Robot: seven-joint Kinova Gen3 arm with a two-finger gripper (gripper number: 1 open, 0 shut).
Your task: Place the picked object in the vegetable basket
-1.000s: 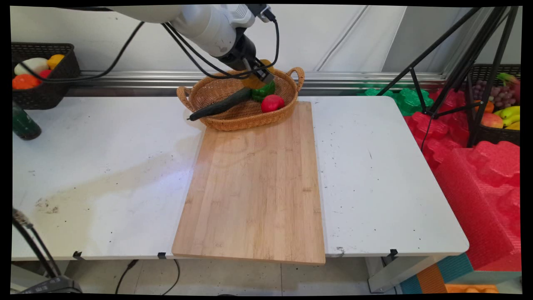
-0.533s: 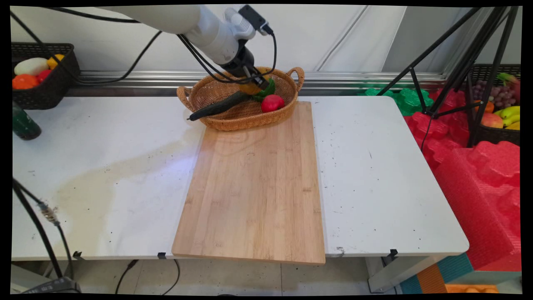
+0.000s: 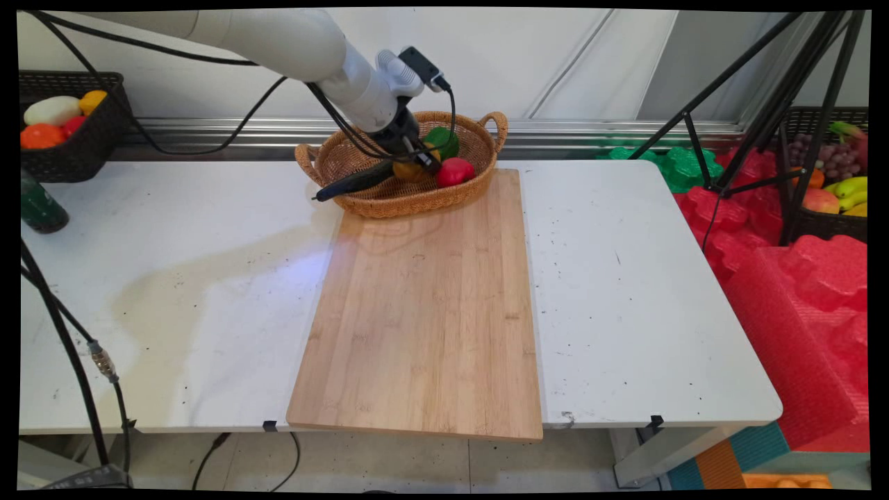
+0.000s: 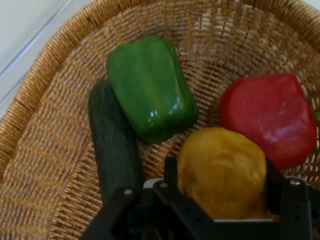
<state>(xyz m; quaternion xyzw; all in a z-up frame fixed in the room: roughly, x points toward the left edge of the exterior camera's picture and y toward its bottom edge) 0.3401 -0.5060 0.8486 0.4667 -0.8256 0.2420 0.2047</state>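
My gripper [image 3: 421,162] is down inside the wicker basket [image 3: 389,207] at the back of the table, shut on a yellow-brown potato [image 3: 410,171]. In the hand view the potato [image 4: 222,172] sits between the two fingers [image 4: 171,176], low over the basket's weave [image 4: 45,150]. Just beyond it lie a green bell pepper [image 4: 150,87], a red pepper [image 4: 270,117] and a dark cucumber [image 4: 115,145]. From the main view, the green pepper [image 3: 443,141] is behind the gripper and the red pepper [image 3: 455,171] to its right. The cucumber [image 3: 354,182] pokes over the basket's left rim.
A large wooden cutting board [image 3: 424,312] runs from the basket to the table's near edge. A black basket of produce [image 3: 69,125] and a dark green bottle [image 3: 38,205] stand at the far left. Off the table's right side are tripod legs [image 3: 736,104] and red foam [image 3: 799,292].
The gripper has come down and slightly left into the basket, carrying the yellow-brown potato with it. The green pepper now shows behind the hand. Cables at the left have swung.
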